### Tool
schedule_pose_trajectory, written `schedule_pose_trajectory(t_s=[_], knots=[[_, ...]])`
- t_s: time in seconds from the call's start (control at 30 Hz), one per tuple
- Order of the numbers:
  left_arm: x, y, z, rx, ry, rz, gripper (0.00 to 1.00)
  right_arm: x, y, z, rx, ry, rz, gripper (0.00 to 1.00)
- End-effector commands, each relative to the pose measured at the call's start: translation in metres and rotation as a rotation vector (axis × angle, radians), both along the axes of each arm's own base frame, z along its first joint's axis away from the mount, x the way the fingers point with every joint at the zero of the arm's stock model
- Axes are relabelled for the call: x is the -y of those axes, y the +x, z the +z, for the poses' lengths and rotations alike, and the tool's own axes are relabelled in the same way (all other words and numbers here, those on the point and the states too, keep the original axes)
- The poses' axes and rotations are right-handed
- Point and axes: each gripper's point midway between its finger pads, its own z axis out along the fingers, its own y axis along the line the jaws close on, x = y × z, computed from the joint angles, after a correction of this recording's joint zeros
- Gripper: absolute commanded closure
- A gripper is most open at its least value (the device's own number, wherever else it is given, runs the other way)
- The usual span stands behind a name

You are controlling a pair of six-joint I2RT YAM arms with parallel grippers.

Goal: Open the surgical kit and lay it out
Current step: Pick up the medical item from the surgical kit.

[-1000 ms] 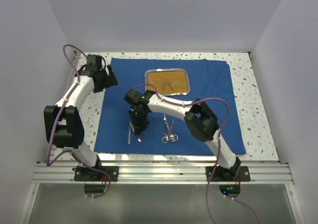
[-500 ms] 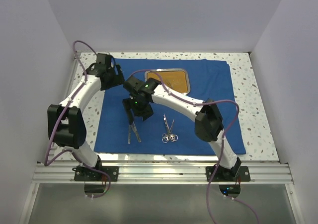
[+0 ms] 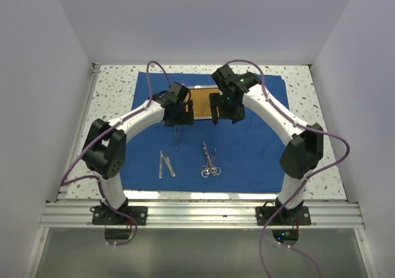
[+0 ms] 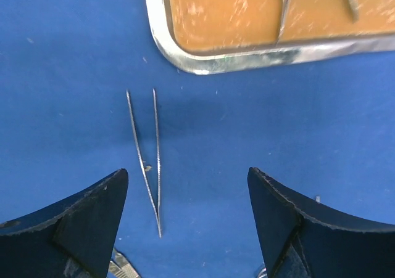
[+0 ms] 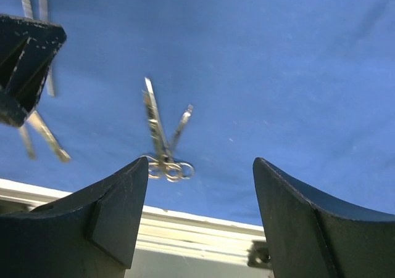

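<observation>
The royal-blue cloth wrap (image 3: 259,148) lies spread flat on the speckled desk (image 3: 321,130), with the steel tray (image 4: 234,59) on its far middle. The left tool (image 4: 187,174) hangs open and empty over the cloth, just on the near side of the tray's rim. Thin tweezers (image 4: 157,167) lie on the cloth beneath it. The right tool (image 5: 200,161), also spread wide with nothing in it, hovers at the tray's right side. Ring-handled instruments (image 3: 209,162) and what may be more tweezers (image 3: 165,164) rest toward the cloth's near edge.
</observation>
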Motion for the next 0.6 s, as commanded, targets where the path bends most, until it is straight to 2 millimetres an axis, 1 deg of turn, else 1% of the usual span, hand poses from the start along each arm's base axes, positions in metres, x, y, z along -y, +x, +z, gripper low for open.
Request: schedule_pose_trajectory(t_s=[0.0, 0.1, 0.17, 0.2, 0.27, 0.3, 0.4, 0.43, 0.5, 0.53, 0.57], knots=[[-0.005, -0.008, -0.018, -0.042, 0.061, 0.064, 0.19, 0.016, -0.011, 0.013, 0.019, -0.026, 0.02, 0.27], [-0.008, -0.016, -0.027, -0.056, 0.089, 0.073, 0.2, 0.024, -0.013, 0.013, 0.01, -0.037, 0.016, 0.27], [-0.01, -0.019, -0.03, -0.045, 0.109, 0.065, 0.2, 0.029, -0.013, 0.012, 0.007, -0.045, 0.01, 0.27], [-0.013, -0.024, -0.034, -0.053, 0.122, 0.065, 0.2, 0.03, -0.014, 0.011, 0.0, -0.049, 0.009, 0.27], [-0.012, -0.029, -0.039, -0.05, 0.121, 0.056, 0.19, 0.033, -0.013, 0.01, -0.004, -0.053, 0.007, 0.27], [-0.016, -0.034, -0.046, -0.067, 0.129, 0.055, 0.19, 0.034, -0.013, 0.008, -0.011, -0.057, 0.004, 0.27], [-0.017, -0.041, -0.061, -0.096, 0.135, 0.038, 0.22, 0.033, -0.011, 0.008, -0.016, -0.056, 0.004, 0.28], [-0.017, -0.043, -0.065, -0.105, 0.136, 0.035, 0.24, 0.032, -0.008, 0.008, -0.014, -0.056, 0.002, 0.27], [-0.016, -0.044, -0.07, -0.116, 0.137, 0.027, 0.32, 0.032, -0.006, 0.009, -0.022, -0.059, -0.001, 0.28], [-0.016, -0.044, -0.072, -0.119, 0.136, 0.026, 0.39, 0.03, -0.002, 0.014, -0.008, -0.053, 0.0, 0.28], [-0.015, -0.044, -0.073, -0.121, 0.131, 0.023, 0.51, 0.029, -0.001, 0.01, -0.019, -0.06, 0.0, 0.28]])
